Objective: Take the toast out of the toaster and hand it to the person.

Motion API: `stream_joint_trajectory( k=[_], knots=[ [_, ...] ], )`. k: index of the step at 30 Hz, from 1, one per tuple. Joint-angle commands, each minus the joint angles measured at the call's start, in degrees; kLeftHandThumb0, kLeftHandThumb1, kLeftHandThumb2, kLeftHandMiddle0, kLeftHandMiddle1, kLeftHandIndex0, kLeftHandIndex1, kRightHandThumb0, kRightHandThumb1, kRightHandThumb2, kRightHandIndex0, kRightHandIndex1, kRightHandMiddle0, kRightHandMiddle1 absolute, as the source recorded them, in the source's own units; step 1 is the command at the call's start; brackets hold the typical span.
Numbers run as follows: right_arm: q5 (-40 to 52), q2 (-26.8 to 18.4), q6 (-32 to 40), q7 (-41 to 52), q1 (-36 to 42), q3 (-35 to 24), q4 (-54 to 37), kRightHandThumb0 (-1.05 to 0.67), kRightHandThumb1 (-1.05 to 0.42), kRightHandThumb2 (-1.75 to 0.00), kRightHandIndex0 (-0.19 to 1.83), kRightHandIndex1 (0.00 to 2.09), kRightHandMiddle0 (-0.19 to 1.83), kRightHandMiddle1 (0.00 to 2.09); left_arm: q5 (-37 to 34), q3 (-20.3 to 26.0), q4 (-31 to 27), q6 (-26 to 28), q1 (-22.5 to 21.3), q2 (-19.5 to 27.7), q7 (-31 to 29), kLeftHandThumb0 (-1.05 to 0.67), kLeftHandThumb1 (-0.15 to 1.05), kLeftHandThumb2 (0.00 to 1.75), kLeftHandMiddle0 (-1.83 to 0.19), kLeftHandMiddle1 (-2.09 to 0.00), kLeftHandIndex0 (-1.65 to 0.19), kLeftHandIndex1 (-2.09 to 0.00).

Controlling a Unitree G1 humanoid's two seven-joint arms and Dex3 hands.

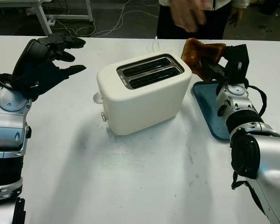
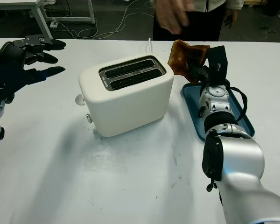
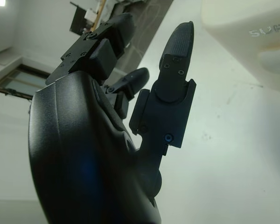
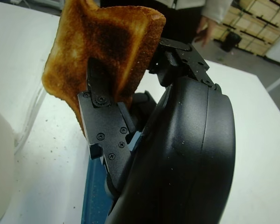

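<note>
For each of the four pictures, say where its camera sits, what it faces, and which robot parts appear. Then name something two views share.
Left eye: head, looking down at toaster and table; both arms.
Right eye: same scene, a little aside; person's hand reaching.
Left wrist: beside open left robot hand, raised over the table.
Right wrist: beside right robot hand gripping toast.
Shared: toast, above the blue tray.
</note>
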Motion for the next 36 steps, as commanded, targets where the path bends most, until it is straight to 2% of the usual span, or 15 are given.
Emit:
stream_joint_trajectory(
  k=[1,20,36],
  knots=[
    [0.27,0.57,-0.58,-0.35,-0.13,-0.24,-0.10,-0.04,-0.92,-0.27,0.84,1.75,0.45,1.75,-0.02,0.25,0.46,-1.28,-0.37,-0.25,0.54,-0.52,0.85,0.00,-0.34,-0.96,-0.52,-0.41],
    [0.34,1.04,-3.72,3.04,-0.51,-0.05,-1.18,0.00,-0.92,-0.31,0.76,1.75,0.36,1.75,0.13,0.22,0.16,-0.94,-0.40,-0.06,0.39,-0.50,0.85,0.00,-0.34,-0.96,-0.50,-0.43],
    [2.01,1.78,-5.88,6.98,-0.37,-1.00,-2.69,0.00,-0.92,-0.33,0.78,1.75,0.45,1.75,-0.19,0.36,-0.31,0.03,-0.20,-0.09,0.21,-0.52,0.85,0.00,-0.32,-0.96,-0.48,-0.45]
  ],
)
